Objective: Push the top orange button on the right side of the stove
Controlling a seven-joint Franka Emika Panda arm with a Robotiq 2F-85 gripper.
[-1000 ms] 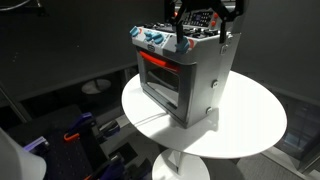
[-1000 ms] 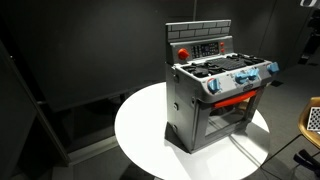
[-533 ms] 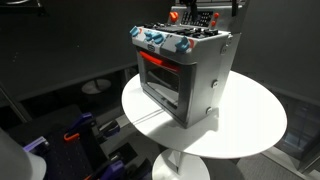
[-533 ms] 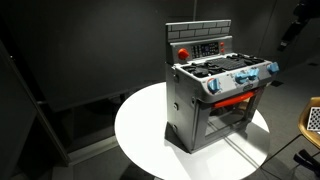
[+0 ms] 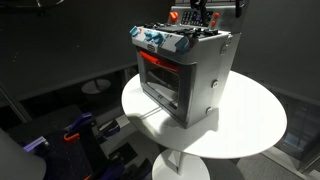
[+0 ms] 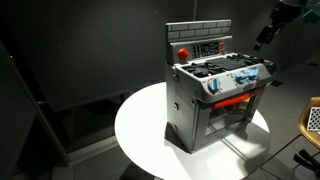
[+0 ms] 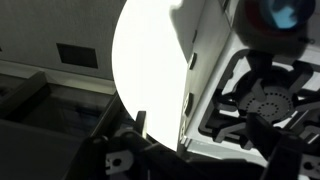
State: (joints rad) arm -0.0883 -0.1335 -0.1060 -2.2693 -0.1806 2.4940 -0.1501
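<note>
The stove (image 5: pixel 185 75) is a small grey-silver toy oven with a red-orange door handle and blue-white knobs (image 5: pixel 155 38). It stands on a round white table (image 5: pixel 250 125) and shows in both exterior views (image 6: pixel 215 95). Its grey back panel (image 6: pixel 198 45) rises behind the burners. My gripper (image 6: pixel 263 37) hangs in the air up and to the side of the stove, apart from it. In the wrist view my gripper (image 7: pixel 205 152) looks down on a burner (image 7: pixel 265 100) and the stove's grey side wall (image 7: pixel 200 60), fingers spread. An orange-red button can be made out on the back panel.
The table stands on a white pedestal (image 5: pixel 180 165) in a dark room. Dark equipment with purple parts (image 5: pixel 80 135) lies on the floor beside it. A yellow-rimmed object (image 6: pixel 312 120) sits at the frame's edge.
My arm has come in from the upper frame edge, moving toward the stove. The stove has not moved.
</note>
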